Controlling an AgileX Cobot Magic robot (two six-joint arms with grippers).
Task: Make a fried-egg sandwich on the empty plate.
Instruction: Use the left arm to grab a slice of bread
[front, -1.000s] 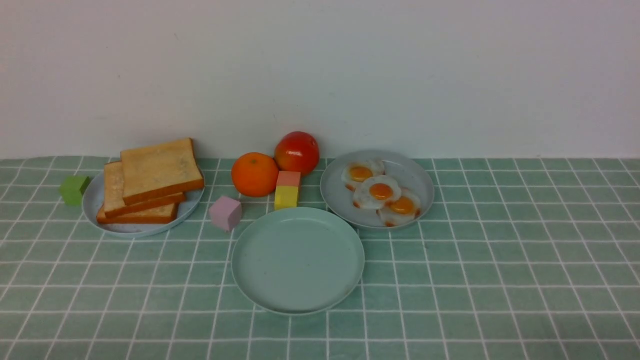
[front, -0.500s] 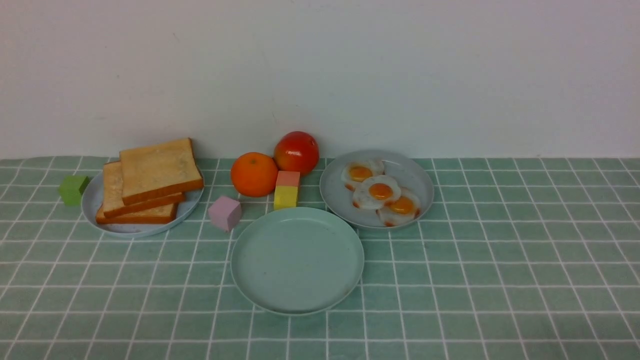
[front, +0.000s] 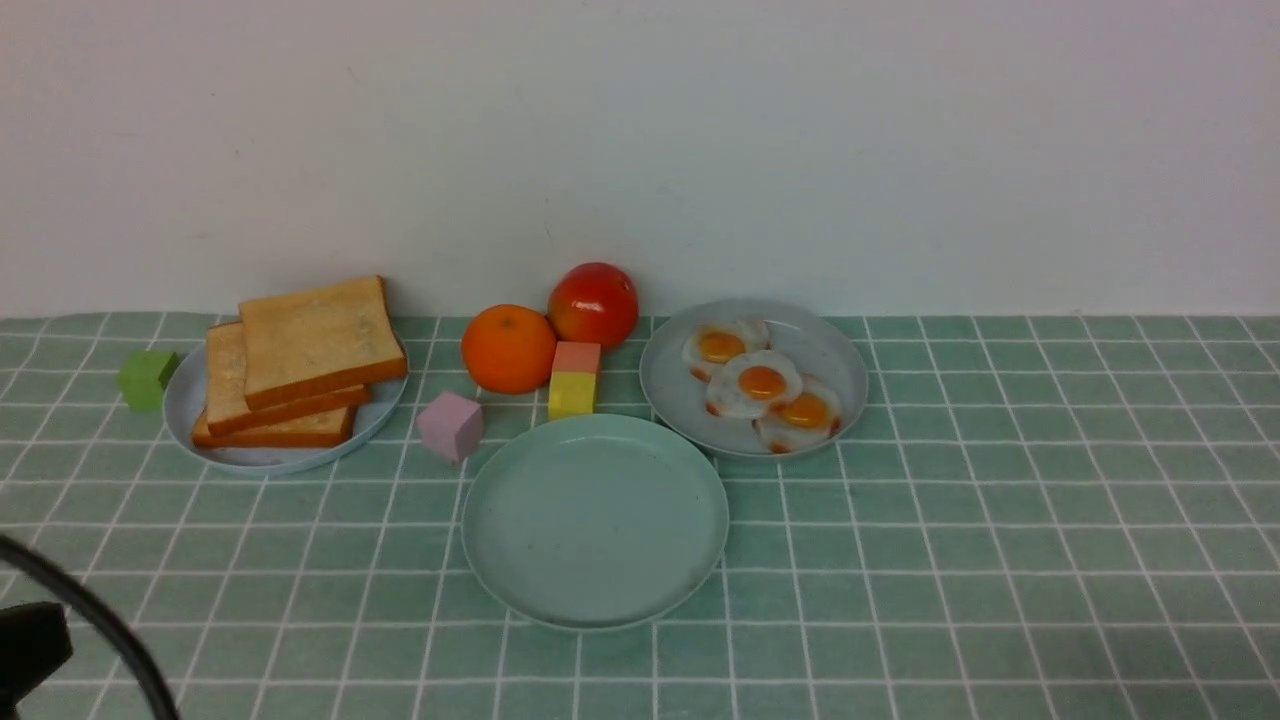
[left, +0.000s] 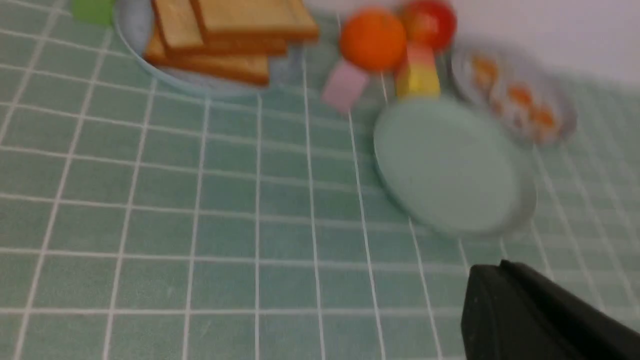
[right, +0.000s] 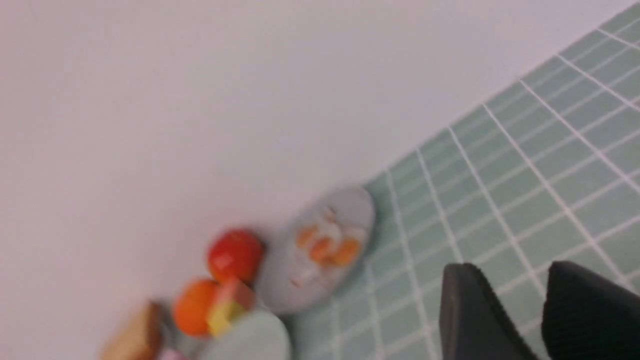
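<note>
Checked green tablecloth carries the empty plate, toast and eggs behind.

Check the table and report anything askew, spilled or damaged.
Nothing spilled or damaged. Only the toast slices sit fanned and askew on the left grey plate, the top one tilted; the three fried eggs overlap on theirs. The mint plate is bare.

Plain off-white wall rises straight behind worktop. Worktop covered in mint-green cloth with white grid lines, reaching wall's foot. Soft, even light; shadows on cloth faint.
</note>
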